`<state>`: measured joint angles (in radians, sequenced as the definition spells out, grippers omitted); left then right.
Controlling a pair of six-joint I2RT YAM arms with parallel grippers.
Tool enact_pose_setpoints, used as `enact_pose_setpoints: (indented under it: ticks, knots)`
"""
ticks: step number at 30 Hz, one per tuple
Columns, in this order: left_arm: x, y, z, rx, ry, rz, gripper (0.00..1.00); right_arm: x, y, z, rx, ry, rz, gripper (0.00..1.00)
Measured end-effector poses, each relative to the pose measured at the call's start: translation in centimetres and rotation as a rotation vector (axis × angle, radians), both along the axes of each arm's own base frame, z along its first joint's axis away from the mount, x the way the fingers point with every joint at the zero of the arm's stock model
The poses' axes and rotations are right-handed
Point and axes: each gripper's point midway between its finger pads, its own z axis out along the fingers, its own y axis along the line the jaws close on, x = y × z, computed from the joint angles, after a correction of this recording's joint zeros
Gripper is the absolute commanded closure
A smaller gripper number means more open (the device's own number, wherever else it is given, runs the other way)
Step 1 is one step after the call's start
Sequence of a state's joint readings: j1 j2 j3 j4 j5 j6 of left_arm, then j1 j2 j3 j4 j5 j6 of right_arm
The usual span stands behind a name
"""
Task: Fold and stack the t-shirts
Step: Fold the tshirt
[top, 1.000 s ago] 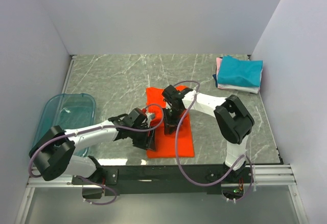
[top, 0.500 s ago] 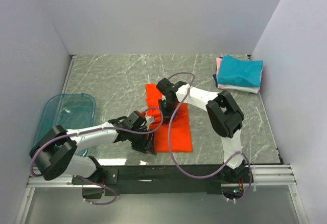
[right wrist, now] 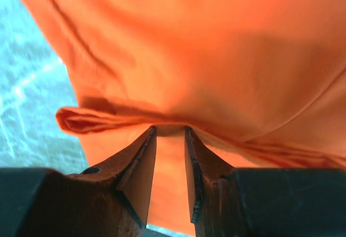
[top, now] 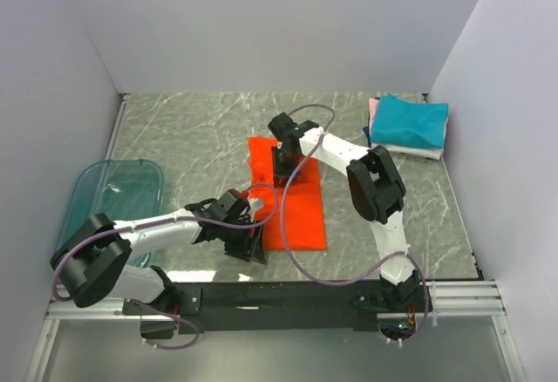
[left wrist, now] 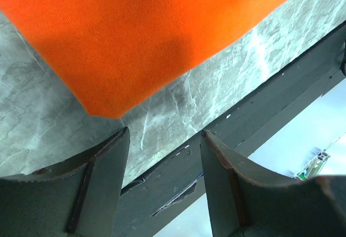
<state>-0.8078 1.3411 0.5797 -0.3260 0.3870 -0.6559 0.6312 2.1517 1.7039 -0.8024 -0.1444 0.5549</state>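
Observation:
The orange-red t-shirt (top: 296,212) lies folded into a long strip at the table's middle. My right gripper (top: 281,171) stands over its far half, part open at a raised fold of the orange cloth (right wrist: 216,47), which bunches at the fingertips of that gripper (right wrist: 169,130). My left gripper (top: 255,244) is open at the shirt's near left corner (left wrist: 108,107), with nothing between its fingers (left wrist: 165,135); the corner lies just beyond its tips. A stack of folded t-shirts sits at the back right: teal (top: 410,120) on top, pink (top: 373,110) and white (top: 410,150) under it.
A translucent blue-green bin (top: 113,194) stands at the left edge. The dark front rail (left wrist: 270,107) runs just in front of my left gripper. White walls close in the marble table (top: 192,138) on three sides.
My right gripper has moved toward the far wall, pushing the cloth along, and the shirt's near edge has slid back from the table's front. The left gripper has stayed near the front corner.

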Motion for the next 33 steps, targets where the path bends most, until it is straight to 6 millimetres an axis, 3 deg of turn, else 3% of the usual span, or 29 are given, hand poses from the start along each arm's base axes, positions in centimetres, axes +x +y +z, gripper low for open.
enact_pose_setpoints:
  ticks: [11,16,20,25,33]
  knots:
    - [0.5,0.4,0.0,0.026,-0.034,0.021,0.38,5.2,-2.3,2.7,0.039,-0.072,-0.1,0.64]
    - [1.6,1.1,0.4,0.059,-0.089,0.056,0.36,5.2,-5.1,2.8,0.024,-0.068,-0.123,0.63]
    - [3.2,1.7,1.2,0.056,-0.13,0.103,0.36,1.4,-8.5,2.9,-0.005,-0.026,-0.124,0.63]
    - [6.0,3.2,1.6,0.053,-0.149,0.188,0.36,-4.6,-10.6,2.6,0.008,0.031,-0.079,0.63]
    - [7.1,2.4,0.8,0.035,-0.108,0.152,0.41,-13.9,-12.6,-1.0,0.041,0.227,-0.03,0.63]
